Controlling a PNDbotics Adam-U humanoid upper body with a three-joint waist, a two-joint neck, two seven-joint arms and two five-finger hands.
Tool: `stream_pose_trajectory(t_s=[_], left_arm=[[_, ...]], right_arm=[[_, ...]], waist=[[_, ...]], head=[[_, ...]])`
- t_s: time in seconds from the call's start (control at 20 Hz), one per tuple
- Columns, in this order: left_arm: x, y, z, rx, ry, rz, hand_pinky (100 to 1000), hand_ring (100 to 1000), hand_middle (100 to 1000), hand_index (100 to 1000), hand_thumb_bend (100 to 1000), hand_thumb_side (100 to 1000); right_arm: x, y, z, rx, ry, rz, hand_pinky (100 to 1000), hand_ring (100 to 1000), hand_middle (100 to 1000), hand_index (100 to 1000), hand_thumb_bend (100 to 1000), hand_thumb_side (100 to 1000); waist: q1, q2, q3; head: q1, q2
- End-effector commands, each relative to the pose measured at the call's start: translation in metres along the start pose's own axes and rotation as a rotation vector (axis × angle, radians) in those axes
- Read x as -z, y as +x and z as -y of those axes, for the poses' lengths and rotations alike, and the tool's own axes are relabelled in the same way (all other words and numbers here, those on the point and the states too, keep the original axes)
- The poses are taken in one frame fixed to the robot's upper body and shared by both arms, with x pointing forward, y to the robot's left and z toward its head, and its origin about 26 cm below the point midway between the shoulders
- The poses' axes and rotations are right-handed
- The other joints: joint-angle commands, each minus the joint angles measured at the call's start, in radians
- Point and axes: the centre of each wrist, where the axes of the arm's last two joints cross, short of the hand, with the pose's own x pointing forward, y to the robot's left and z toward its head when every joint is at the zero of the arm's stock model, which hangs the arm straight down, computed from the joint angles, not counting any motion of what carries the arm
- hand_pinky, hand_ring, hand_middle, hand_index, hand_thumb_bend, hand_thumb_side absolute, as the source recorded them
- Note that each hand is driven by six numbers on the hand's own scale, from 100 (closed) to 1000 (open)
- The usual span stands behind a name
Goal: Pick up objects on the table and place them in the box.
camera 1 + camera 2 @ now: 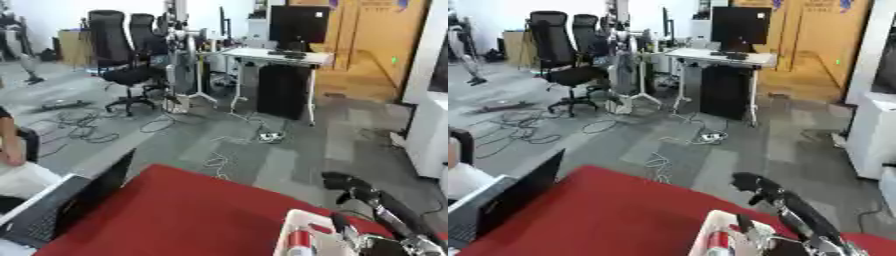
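A: Where is the table's edge?

B: The red table (175, 215) ends in a far edge that runs aslant from upper left down to the right. Past it lies open grey floor with loose cables. A laptop (61, 210) sits at the left edge, lid up.

A: And the box?

B: The box (302, 222), white-rimmed, sits at the bottom right, near the far edge, cut off by the bottom of the view. A red and white thing (300, 240) stands inside it; I cannot make out what it is.

A: The hands?

B: The right hand (754, 187) hangs above the table, by the box, on a black arm that comes up from the lower right corner. Whether its fingers are curled or straight I cannot tell. The left hand does not show.

A: Room to move?

B: The middle of the red top is bare from laptop to box.

A: Any writing?

B: None readable.
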Motion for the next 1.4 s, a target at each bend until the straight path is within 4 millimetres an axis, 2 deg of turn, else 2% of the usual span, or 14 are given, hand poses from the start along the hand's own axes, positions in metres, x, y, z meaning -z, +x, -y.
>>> stream_pose_trajectory(t_s=[0.05,0.25,0.45,0.5,0.55,0.6,0.75,0.85,0.9,0.95,1.15,1.35,1.4], left_arm=[[0.003,0.004,-0.003,0.011,-0.003,0.024,722,839,815,839,336,839],[0.002,0.003,-0.004,0.016,0.002,0.017,722,840,815,839,335,839],[-0.001,0.001,-0.006,0.021,0.008,0.006,722,840,815,840,336,839],[-0.002,0.001,-0.007,0.024,0.011,0.002,721,839,815,840,336,839],[-0.003,0.000,-0.007,0.026,0.013,-0.001,721,839,815,840,336,839],[-0.003,0.000,-0.008,0.028,0.016,-0.004,721,840,815,840,335,839],[-0.005,-0.001,-0.008,0.032,0.021,-0.010,721,840,816,840,333,838],[-0.005,-0.001,-0.009,0.034,0.024,-0.011,723,840,816,843,327,840],[-0.005,-0.001,-0.009,0.035,0.030,-0.018,727,841,816,846,327,839],[-0.006,-0.002,-0.009,0.035,0.039,-0.026,729,842,816,848,329,836],[-0.005,-0.003,-0.006,0.035,0.064,-0.037,730,844,821,845,330,837],[0.004,-0.004,-0.001,0.052,0.056,-0.032,724,844,824,844,333,837],[0.008,-0.003,0.003,0.042,0.051,-0.019,724,844,824,844,333,836]], right_arm=[[-0.002,0.002,0.018,-0.031,-0.016,0.009,690,860,952,954,177,602],[-0.005,0.004,0.023,-0.039,-0.025,0.019,699,864,952,954,173,610],[-0.009,0.015,0.043,-0.060,-0.075,0.057,699,858,936,948,141,636],[-0.011,0.019,0.051,-0.064,-0.100,0.074,694,853,930,948,101,658],[-0.013,0.023,0.056,-0.061,-0.122,0.084,687,847,927,948,100,751],[-0.015,0.027,0.061,-0.047,-0.146,0.088,680,842,928,952,100,718],[-0.022,0.035,0.066,0.038,-0.188,0.065,709,887,971,1000,100,831],[-0.026,0.038,0.065,0.117,-0.197,0.045,735,912,992,1000,100,913],[-0.029,0.040,0.063,0.160,-0.201,0.037,737,907,974,1000,100,938],[-0.031,0.042,0.061,0.204,-0.214,0.035,730,890,936,946,100,932],[-0.041,0.052,0.050,0.420,-0.325,0.050,737,890,969,976,100,1000],[-0.053,0.060,0.035,0.590,-0.409,0.034,748,892,995,1000,100,1000],[-0.056,0.062,0.031,0.624,-0.415,0.027,752,897,1000,1000,100,941]], waist=[[0.011,-0.016,-0.003],[0.016,-0.018,-0.009],[0.024,-0.024,-0.022],[0.027,-0.026,-0.029],[0.029,-0.028,-0.035],[0.032,-0.030,-0.044],[0.042,-0.037,-0.074],[0.049,-0.043,-0.096],[0.055,-0.047,-0.111],[0.060,-0.051,-0.123],[0.079,-0.060,-0.167],[0.093,-0.064,-0.203],[0.095,-0.064,-0.213]], head=[[-0.007,-0.007],[-0.010,-0.004],[-0.008,0.004],[-0.007,0.007],[-0.006,0.009],[-0.003,0.012],[0.002,0.020],[0.006,0.023],[0.006,0.023],[0.007,0.024],[0.001,0.016],[-0.008,0.010],[-0.013,0.010]])
